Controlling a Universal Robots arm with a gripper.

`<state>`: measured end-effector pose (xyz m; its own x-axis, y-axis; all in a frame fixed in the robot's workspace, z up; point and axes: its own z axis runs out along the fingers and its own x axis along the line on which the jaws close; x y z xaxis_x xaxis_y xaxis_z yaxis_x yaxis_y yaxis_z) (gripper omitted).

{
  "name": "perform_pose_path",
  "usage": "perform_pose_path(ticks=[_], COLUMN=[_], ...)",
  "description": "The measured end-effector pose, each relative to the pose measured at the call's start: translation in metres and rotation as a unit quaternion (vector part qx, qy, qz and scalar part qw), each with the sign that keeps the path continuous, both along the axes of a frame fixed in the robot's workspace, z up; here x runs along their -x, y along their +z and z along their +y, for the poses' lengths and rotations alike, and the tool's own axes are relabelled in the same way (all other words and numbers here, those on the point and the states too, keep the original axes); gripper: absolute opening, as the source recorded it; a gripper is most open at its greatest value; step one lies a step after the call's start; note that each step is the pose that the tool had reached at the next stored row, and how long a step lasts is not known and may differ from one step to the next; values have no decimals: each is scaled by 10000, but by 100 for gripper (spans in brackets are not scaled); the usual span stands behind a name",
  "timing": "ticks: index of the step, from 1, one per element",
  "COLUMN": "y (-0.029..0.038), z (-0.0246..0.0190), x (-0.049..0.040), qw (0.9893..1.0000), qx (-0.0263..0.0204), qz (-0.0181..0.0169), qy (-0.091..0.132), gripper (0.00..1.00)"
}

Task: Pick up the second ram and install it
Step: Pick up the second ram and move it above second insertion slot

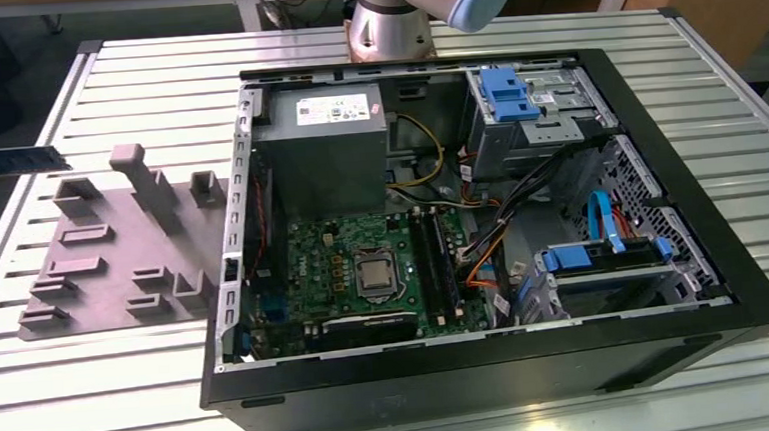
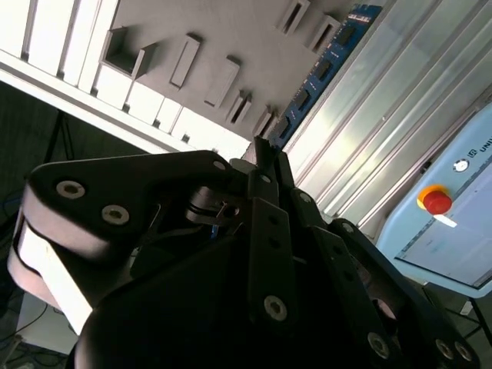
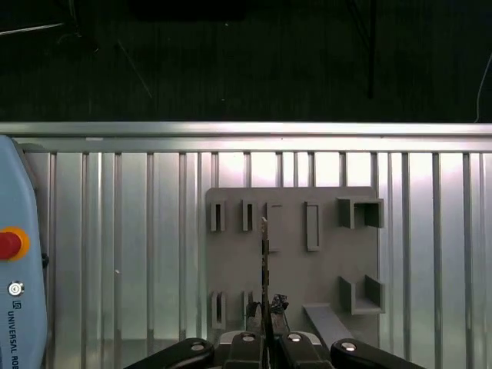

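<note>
The second ram hangs in the air past the table's edge on the exterior view's left, level and above the grey holder plate. In the second wrist view it is a blue board with black chips sticking out from my gripper. The first wrist view shows the ram edge-on as a thin line over the holder plate, with my gripper shut on its near end. The long black memory slots lie on the green motherboard inside the open computer case.
Grey holder blocks rise from the plate. The case holds a grey power supply, blue drive brackets and loose cables. A pale blue pendant with a red button lies on the slatted metal table.
</note>
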<state>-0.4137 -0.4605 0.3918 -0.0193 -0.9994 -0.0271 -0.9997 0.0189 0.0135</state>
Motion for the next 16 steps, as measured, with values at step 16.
perform_pose_path(ticks=[16], y=[142], z=[1], x=[0], qw=[10000], qx=[0], qz=[0], qy=[0], gripper=[14])
